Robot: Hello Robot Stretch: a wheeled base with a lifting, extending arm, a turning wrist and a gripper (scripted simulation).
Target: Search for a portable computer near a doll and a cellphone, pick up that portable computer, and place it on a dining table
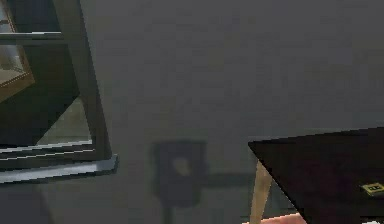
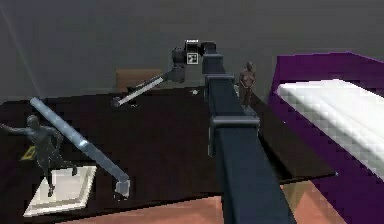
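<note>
Rising from the arm side view's bottom edge, the arm [image 2: 235, 150] crosses the dark table [image 2: 160, 130] to its far edge, where the gripper [image 2: 178, 58] sits against the grey wall. How its jaws stand cannot be told.

A thin grey slab [image 2: 140, 88] slants from the fingers down to the table's far edge. It may be the portable computer seen edge-on, but the shape is too slight to be sure. I cannot tell whether the gripper holds anything.

A brown chair back [image 2: 135, 76] rises behind the slab, past the far edge. A small brown figure [image 2: 247, 84] stands upright near the table's far right corner, just beside the arm. A longer grey bar [image 2: 75, 140] slants across the table's left part toward the near edge. At the near left corner a dark statue [image 2: 42, 150] poses on a white base [image 2: 62, 192]. Beyond the table's right edge lies a bed [image 2: 335, 105] with a purple frame.

In the forward view a window [image 1: 45, 90] hangs at the left. The table's corner [image 1: 320, 165] juts in at lower right on a wooden leg [image 1: 260, 190], with a small yellow thing [image 1: 372, 187] by the picture's right edge.
</note>
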